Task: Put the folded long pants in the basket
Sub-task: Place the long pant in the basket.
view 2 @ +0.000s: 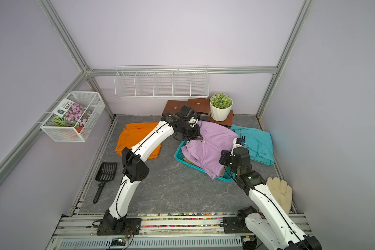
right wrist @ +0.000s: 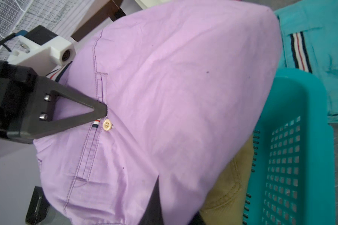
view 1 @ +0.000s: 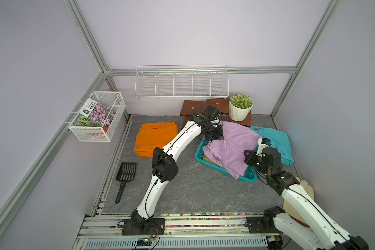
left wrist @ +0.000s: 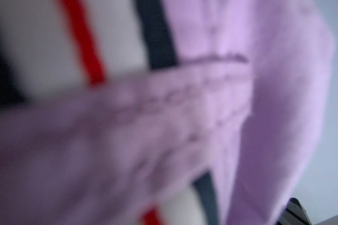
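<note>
Grey marbled surface point(view 1: 193, 194), lilac walls point(view 1: 193, 32), metal frame point(view 1: 258, 70). Closed left fingers point(right wrist: 82, 109) pinch lilac pants point(view 1: 232, 147) at waistband; right fingers point(right wrist: 156, 198) closed on same pants, mostly hidden. Pants centre-right, draped over turquoise basket point(view 1: 250, 173) holding tan pants point(right wrist: 228, 185).

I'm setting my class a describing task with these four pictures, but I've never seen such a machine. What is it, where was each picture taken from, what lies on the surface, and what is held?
Two white robot arms, each ending in a pincer. Two pictures look down from overhead; two come from cameras on the wrists, one blurred. The left gripper and right gripper both pinch the lilac pants over the turquoise basket, which holds tan pants. Orange pants, turquoise pants and a black scoop lie on the grey table.
</note>
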